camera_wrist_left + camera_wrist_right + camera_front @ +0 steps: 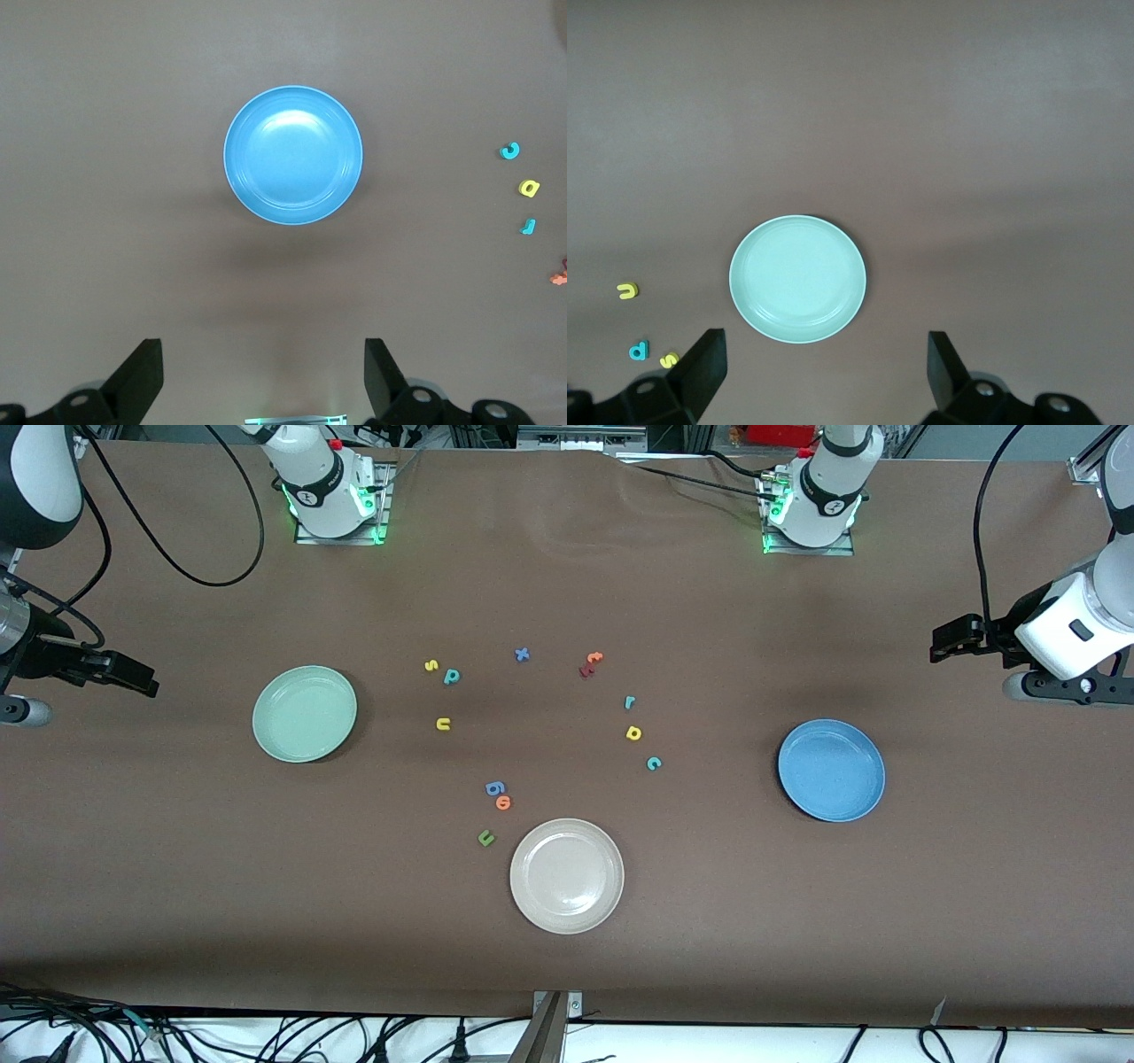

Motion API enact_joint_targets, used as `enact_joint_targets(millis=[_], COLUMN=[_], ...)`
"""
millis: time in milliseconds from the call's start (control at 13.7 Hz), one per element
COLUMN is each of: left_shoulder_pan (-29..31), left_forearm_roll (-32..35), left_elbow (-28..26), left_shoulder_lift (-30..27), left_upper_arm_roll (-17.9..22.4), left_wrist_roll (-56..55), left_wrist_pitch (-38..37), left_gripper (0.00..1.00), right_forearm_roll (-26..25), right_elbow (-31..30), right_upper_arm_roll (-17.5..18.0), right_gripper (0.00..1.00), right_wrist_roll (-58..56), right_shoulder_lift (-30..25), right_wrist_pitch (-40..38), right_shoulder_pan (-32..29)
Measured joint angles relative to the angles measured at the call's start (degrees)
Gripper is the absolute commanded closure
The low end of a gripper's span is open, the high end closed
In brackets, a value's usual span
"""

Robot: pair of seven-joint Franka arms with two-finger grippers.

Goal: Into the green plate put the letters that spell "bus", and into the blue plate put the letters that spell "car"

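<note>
The green plate (304, 714) (797, 279) lies toward the right arm's end of the table, the blue plate (831, 770) (293, 155) toward the left arm's end. Neither plate holds anything. Beside the green plate lie the yellow s (431, 664) (670, 359), teal p (452, 677) (639, 351) and yellow u (443, 724) (627, 289). Closer to the blue plate lie the teal r (629, 702) (528, 227), yellow a (633, 733) (529, 187) and teal c (654, 763) (510, 151). My right gripper (143, 682) (825, 337) hangs open and empty over the table's end by the green plate. My left gripper (944, 645) (262, 347) hangs open and empty by the blue plate.
A beige-white plate (567, 875) sits mid-table, nearest the front camera. Just beside it lie a green u (485, 837), an orange letter (503, 803) and a blue 6-like letter (494, 787). A blue x (522, 654) and orange and dark red letters (591, 662) lie nearer the bases.
</note>
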Motion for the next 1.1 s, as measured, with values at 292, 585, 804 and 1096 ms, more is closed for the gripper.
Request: enact_joint_targets(millis=[292,585,804,1096], left_shoulder_pan=[0.03,-0.06,-0.07,-0.17], left_forearm_roll=[0.0,0.0,0.0,0.0], left_elbow=[0.0,0.3,0.68,0.74], left_shoulder_lift=[0.52,0.52,0.52,0.52], left_upper_arm_roll=[0.03,-0.08,-0.08,-0.08], left_wrist_roll=[0.0,0.0,0.0,0.0], left_wrist_pitch=[0.03,0.08,0.09,0.09], left_gripper=[0.0,0.0,0.0,0.0], right_forearm_roll=[0.0,0.0,0.0,0.0], right_elbow=[0.0,0.01,0.02,0.13], right_upper_arm_roll=[0.0,0.0,0.0,0.0], right_gripper=[0.0,0.0,0.0,0.0], right_wrist_roll=[0.0,0.0,0.0,0.0], right_shoulder_lift=[0.1,0.16,0.17,0.17], right_wrist_pitch=[0.0,0.0,0.0,0.0], right_shoulder_pan=[0.0,0.0,0.0,0.0])
